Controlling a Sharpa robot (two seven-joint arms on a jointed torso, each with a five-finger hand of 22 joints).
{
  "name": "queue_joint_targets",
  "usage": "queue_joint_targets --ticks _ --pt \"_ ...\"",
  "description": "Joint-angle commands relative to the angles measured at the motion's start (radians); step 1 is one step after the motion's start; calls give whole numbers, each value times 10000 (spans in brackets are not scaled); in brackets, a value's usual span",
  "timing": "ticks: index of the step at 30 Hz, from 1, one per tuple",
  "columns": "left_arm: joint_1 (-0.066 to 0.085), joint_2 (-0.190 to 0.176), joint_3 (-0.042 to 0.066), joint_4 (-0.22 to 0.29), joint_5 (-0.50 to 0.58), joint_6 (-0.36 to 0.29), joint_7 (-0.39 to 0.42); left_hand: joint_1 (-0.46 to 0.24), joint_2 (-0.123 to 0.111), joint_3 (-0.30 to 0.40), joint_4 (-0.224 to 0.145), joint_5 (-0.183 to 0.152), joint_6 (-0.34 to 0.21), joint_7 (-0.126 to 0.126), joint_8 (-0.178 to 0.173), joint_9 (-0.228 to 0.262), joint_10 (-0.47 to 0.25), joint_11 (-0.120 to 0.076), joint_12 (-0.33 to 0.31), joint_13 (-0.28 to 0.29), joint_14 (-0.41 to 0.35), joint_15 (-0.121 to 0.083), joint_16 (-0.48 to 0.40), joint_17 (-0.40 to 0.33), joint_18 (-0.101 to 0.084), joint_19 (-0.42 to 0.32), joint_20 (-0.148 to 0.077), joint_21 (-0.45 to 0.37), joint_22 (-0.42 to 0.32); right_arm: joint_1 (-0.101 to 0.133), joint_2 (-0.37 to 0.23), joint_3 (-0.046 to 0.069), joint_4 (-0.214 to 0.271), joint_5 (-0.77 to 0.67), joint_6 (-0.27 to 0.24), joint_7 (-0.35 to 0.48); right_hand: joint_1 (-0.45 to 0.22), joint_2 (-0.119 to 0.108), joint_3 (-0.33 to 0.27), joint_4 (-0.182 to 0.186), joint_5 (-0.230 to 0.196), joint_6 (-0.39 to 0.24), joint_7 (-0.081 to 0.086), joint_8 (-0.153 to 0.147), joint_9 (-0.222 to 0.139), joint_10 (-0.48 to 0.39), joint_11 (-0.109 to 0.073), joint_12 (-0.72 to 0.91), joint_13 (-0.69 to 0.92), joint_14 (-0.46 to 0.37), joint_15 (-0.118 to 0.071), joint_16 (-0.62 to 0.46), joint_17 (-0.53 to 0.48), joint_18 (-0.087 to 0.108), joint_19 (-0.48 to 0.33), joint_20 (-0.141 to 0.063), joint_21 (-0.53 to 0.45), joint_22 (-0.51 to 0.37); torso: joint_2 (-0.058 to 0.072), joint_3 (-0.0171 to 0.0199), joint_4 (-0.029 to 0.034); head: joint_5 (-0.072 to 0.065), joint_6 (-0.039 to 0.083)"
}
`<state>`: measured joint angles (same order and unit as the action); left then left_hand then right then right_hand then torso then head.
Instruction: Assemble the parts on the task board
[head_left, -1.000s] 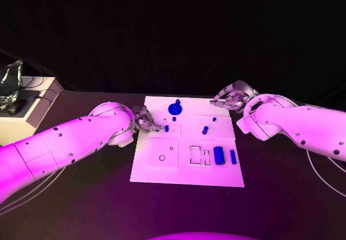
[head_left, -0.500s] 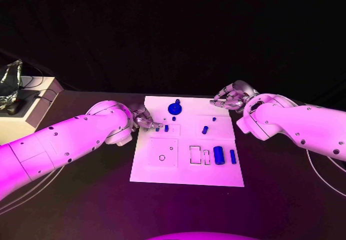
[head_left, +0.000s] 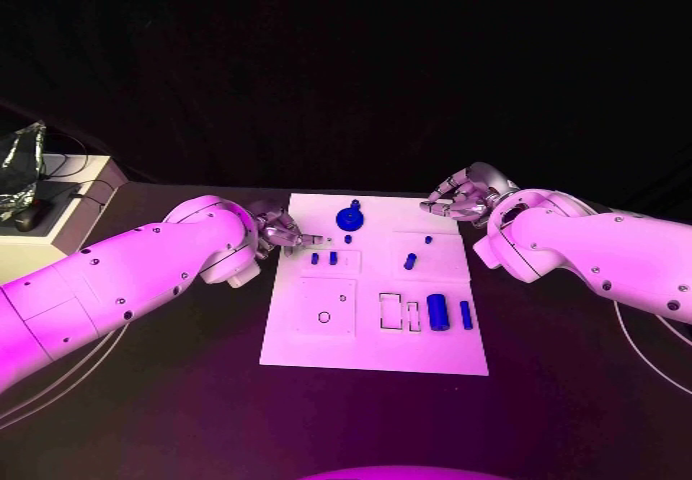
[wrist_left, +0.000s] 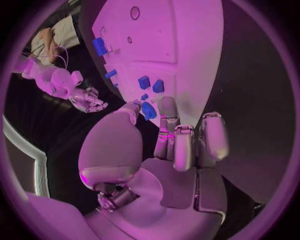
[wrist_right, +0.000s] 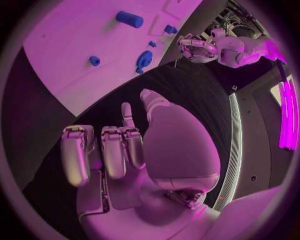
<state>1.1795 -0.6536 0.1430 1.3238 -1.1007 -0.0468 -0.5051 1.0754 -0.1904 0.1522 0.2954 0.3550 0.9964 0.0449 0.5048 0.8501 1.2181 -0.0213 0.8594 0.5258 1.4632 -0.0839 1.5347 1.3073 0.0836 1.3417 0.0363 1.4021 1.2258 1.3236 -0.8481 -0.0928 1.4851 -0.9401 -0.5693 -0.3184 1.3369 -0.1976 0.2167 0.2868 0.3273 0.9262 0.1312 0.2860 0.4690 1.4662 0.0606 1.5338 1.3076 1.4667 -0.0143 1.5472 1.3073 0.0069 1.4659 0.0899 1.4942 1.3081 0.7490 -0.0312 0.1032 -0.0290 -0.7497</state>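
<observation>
The white task board (head_left: 372, 340) lies mid-table. At its far end is a round blue part with a knob (head_left: 349, 215). Two short blue pegs (head_left: 315, 258) (head_left: 333, 257) stand side by side near the left edge. More small pegs (head_left: 411, 261) stand further right. A thick blue cylinder (head_left: 437, 310) and a slim bar (head_left: 466, 314) lie at the right. My left hand (head_left: 284, 236) hovers over the board's left edge beside the two pegs (wrist_left: 144, 81), holding nothing, thumb apart from the fingers. My right hand (head_left: 462, 195) hangs off the far right corner, also empty (wrist_right: 119, 150).
A white box (head_left: 65, 215) with a dark object and a crinkled bag on it stands at the table's far left. Empty outlined slots (head_left: 326, 303) mark the board's near half. Dark table (head_left: 173, 400) surrounds the board.
My left hand has drawn back to the left, away from the pegs. A second short peg now stands uncovered left of the first. The right hand has stayed put.
</observation>
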Motion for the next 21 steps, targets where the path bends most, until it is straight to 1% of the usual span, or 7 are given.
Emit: queue_joint_targets --ticks 1,3,6,7,10,14,21 --pt "-1 -38 60 17 848 -289 368 68 177 -188 0 -49 -157 39 -84 9 -149 14 -41 10 797 83 -59 1610 -18 -123 9 -73 -100 -8 -9 3 10 -110 23 94 -66 41 -68 16 50 -74 19 58 11 686 -80 -26 2292 841 -49 -38 1762 136 686 -50 -34 2061 3 -4 7 -2 15" --pt "-1 -75 94 16 1199 -454 658 176 314 -393 -4 -38 -411 157 -179 -9 -411 127 -121 -19 694 177 -199 1299 61 -403 69 -287 -466 -9 -14 3 11 -107 6 107 -66 41 -68 16 50 -74 19 58 11 686 -80 -26 2292 841 -49 -38 1762 136 686 -50 -34 2061 -1 -2 9 -1 27" --pt "-1 -132 125 -9 1949 -818 1669 1034 654 -108 -20 24 -1512 712 -688 -315 -1587 634 -562 -288 -229 634 -1144 -678 467 -2075 418 -1572 -2484 -9 -23 3 7 -29 -51 219 -66 41 -68 16 50 -74 19 58 11 686 -80 -26 2292 841 -49 -38 1762 136 686 -50 -34 2061 3 2 4 7 44" --pt "-1 -140 131 -21 2132 -925 2081 1830 618 358 -14 35 -1941 1031 -1030 -705 -2297 905 -844 -488 -1421 926 -2130 -2477 809 -3756 648 -2912 -4357 -9 -28 2 4 16 -70 291 -69 44 -71 16 54 -83 19 60 39 682 -80 -31 2288 838 -49 -43 1749 137 684 -50 -43 2056 3 5 4 6 59" --pt "0 -123 135 -56 2311 -1170 3381 3638 199 1882 -238 23 -2073 1203 -1424 -1560 -3279 1159 -1523 -1144 -4032 1166 -3913 -5516 966 -4850 987 -4084 -5275 -10 -39 2 -17 122 -136 606 -56 49 -64 10 57 -88 18 59 43 674 -80 -40 2280 836 -49 -46 1740 141 677 -50 -58 2046 5 2 6 6 71" --pt "-1 -17 102 -133 1768 -1464 4651 4347 -300 2972 -526 -60 -2055 1288 -1626 -2362 -3489 1337 -2271 -1986 -5136 1359 -4788 -6330 958 -5415 1162 -4759 -5573 -10 -41 2 -79 293 -216 1168 50 50 -15 -25 62 -160 35 26 66 525 -70 -202 2142 811 -44 -82 1636 188 594 -49 -247 1916 2 -3 -3 -4 138" --pt "-2 419 -22 -526 140 -2073 5958 4480 -400 3383 -1188 -109 -1679 1234 -1783 -3159 -3363 1387 -2956 -2817 -5141 1365 -4936 -6915 965 -5595 1169 -4482 -5271 -9 14 -5 -355 575 -300 2542 429 5 373 -50 92 -265 54 -21 248 -852 -74 -1859 744 513 -59 -578 528 545 -86 -58 -1836 850 18 7 -28 -53 237"
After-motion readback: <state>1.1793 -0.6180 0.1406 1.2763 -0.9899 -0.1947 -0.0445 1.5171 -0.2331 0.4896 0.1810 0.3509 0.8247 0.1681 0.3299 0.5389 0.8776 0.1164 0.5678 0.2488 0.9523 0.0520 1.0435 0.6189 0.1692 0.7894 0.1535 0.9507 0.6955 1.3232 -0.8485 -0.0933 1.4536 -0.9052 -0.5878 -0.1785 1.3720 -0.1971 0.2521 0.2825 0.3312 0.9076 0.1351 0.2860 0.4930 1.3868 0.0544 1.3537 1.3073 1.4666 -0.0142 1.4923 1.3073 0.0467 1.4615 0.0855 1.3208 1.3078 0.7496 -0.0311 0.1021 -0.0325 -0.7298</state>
